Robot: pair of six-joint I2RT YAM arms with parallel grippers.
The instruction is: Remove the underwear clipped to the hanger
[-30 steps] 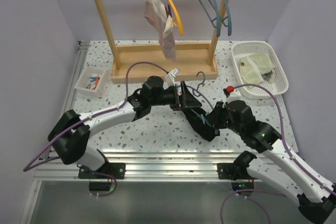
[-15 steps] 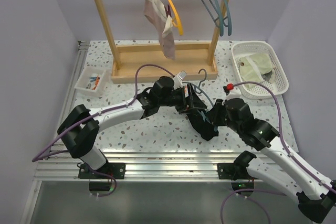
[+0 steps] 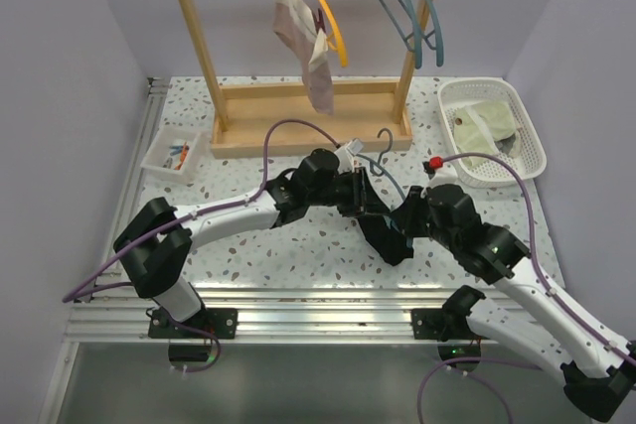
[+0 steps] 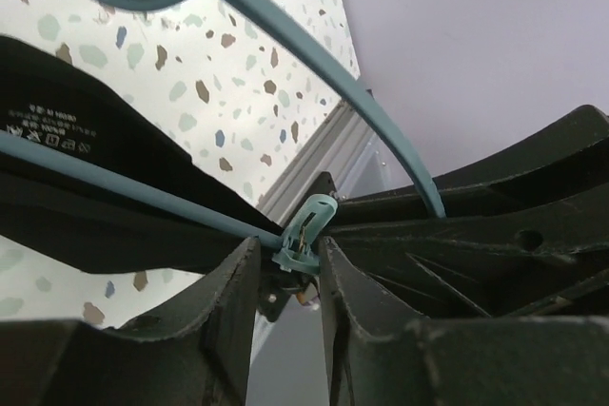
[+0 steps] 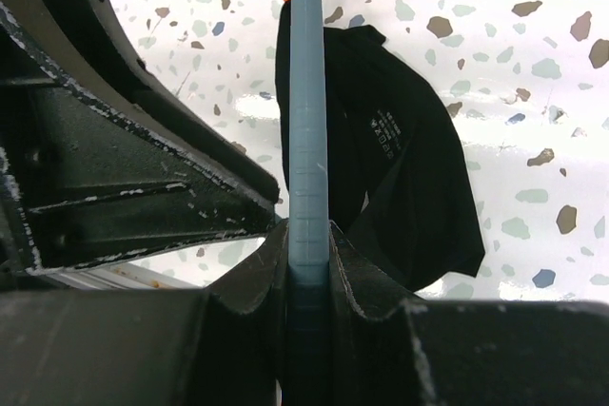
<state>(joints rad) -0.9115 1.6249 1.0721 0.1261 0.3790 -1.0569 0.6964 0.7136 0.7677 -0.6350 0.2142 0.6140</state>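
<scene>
A blue-grey hanger (image 3: 382, 140) lies low over the table between my two arms. My right gripper (image 5: 309, 230) is shut on its bar (image 5: 307, 92). The black underwear (image 5: 400, 168) hangs from that hanger, its label showing, and also fills the left of the left wrist view (image 4: 95, 140). My left gripper (image 4: 288, 254) has its jaws closed in on the teal clip (image 4: 306, 233) on the hanger's lower bar (image 4: 114, 187). The pink-mauve underwear (image 3: 310, 52) is clipped to an orange hanger (image 3: 333, 27) on the rack at the back.
A wooden rack (image 3: 298, 116) stands at the back with several blue-grey hangers (image 3: 407, 7) on its rail. A white basket (image 3: 537, 141) at the right holds pale green cloth (image 3: 487, 126). A small white tray (image 3: 169, 156) sits at the left.
My left arm has reached further right onto the hanger, and its jaws have narrowed from wide apart to pinching the clip. The right gripper has kept its hold and barely moved.
</scene>
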